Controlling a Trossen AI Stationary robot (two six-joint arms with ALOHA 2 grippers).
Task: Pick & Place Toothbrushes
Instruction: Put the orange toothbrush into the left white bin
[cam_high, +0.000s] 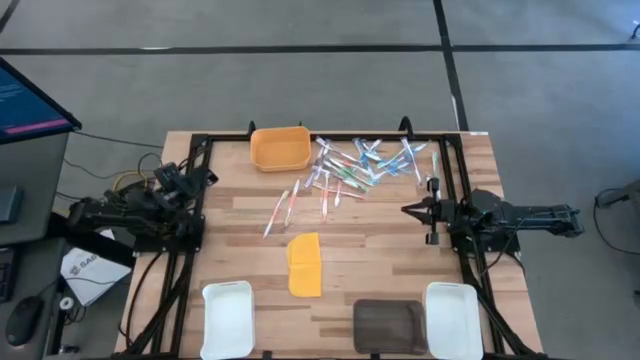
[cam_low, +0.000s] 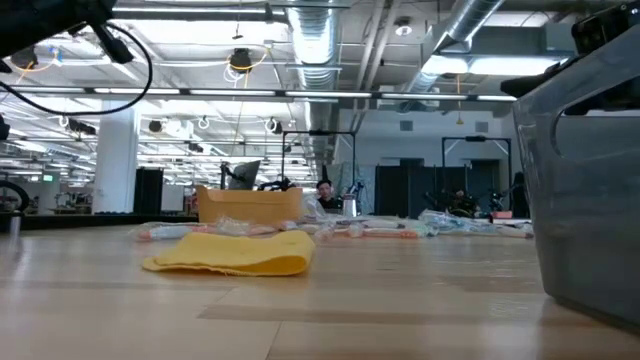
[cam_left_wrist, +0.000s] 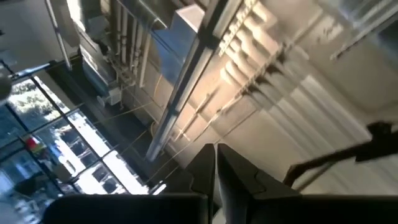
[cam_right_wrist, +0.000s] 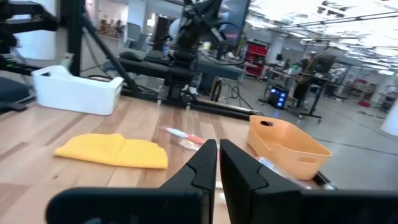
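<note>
The right hand (cam_high: 408, 210) hangs at the right edge of the bench (cam_high: 240, 200), its two fingers clenched together with nothing between them, pointing toward the yellow cloth (cam_high: 305, 264). The left hand (cam_left_wrist: 214, 180) moves above the left edge of the bench, far from the cloth, also clenched and empty, aimed up at the ceiling.

No brush is held yet, so the step in hand looks like the first pick. The toothbrushes (cam_high: 360, 165) lie in a loose scatter beyond the yellow cloth, just beside the orange tub (cam_high: 280, 147), with a few strays (cam_high: 285, 205) nearer the cloth. To do it well, the right hand should open before it comes down, choose a stray brush lying apart from the heap, and close across the thin handle rather than along it, low enough to catch it off the wood. Brushes crossing one another would likely come up in pairs or slip.

Much is hard to read. The left wrist view shows only ceiling, nothing of the bench. In the low view a dark bin (cam_low: 585, 190) blocks the right side, and the brushes are a thin blurred line behind the cloth. Which of the white trays (cam_high: 228, 318) or the dark bin near the cloth should receive the brushes cannot be told.
</note>
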